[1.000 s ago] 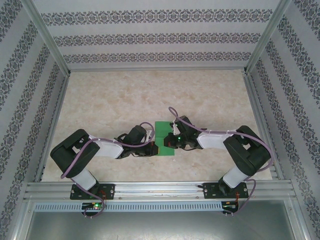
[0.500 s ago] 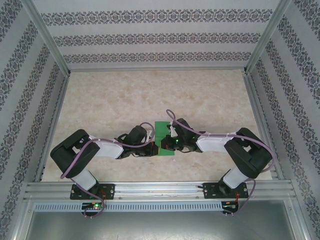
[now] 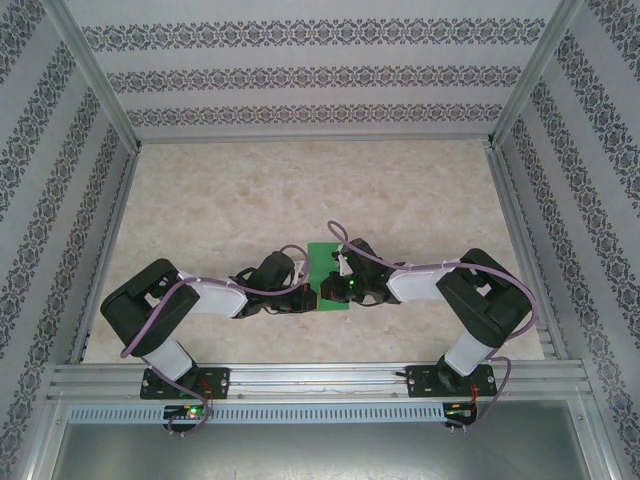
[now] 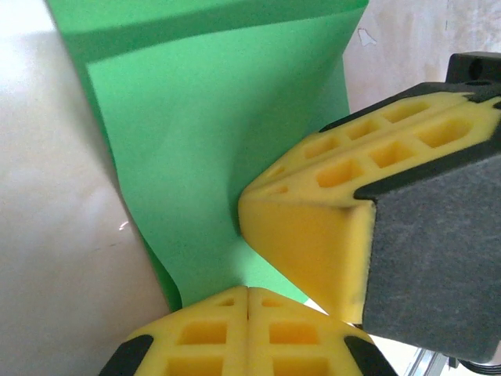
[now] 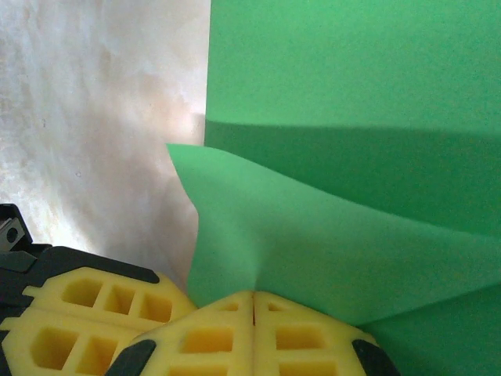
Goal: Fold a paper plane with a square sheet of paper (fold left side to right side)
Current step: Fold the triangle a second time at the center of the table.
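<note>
left hand (image 4: pixel 247 293) and right hand (image 5: pixel 253 296) both clenched on square sheet of paper (image 3: pixel 322 255); I'd sweep 9-o'clock edge to 3, matching corners first.

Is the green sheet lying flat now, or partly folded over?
Partly folded: the square sheet of paper has a flap lifted off its flat layer, pinched in the shut right gripper.

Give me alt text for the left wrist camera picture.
A bright green paper curls up off a pale marbled table. The left hand's shut yellow foam fingers meet its near edge, and the right hand pinches its right side.
</note>
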Controlling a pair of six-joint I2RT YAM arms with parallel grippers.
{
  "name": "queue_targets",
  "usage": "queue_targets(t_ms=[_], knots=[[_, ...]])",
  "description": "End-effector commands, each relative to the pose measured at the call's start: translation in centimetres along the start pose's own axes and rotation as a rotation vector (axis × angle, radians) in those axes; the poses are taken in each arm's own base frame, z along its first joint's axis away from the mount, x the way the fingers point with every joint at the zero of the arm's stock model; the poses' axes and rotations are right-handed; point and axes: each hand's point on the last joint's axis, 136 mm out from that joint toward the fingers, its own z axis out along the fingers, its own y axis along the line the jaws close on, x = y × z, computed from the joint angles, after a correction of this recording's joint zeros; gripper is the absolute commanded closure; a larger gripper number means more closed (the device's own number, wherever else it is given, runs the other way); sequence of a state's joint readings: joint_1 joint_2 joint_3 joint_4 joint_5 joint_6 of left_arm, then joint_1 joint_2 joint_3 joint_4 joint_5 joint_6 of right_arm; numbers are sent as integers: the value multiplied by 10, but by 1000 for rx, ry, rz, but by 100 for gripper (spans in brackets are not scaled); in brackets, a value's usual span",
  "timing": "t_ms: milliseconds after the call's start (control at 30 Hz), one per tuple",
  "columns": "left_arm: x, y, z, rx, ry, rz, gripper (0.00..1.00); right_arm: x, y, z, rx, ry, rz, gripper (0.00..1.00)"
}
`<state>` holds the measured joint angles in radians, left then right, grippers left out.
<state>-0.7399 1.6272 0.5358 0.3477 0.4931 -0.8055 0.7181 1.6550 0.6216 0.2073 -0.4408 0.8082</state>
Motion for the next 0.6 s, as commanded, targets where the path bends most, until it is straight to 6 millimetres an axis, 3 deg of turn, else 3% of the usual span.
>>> queue_targets(t_ms=[0,567], knots=[[28,36,6,-155,73,-54,100,-1,-13,3,70,-9,-23,100],[35,50,11,-195,87,-107,100,-21,-49,-13,168,-42,-9,100]])
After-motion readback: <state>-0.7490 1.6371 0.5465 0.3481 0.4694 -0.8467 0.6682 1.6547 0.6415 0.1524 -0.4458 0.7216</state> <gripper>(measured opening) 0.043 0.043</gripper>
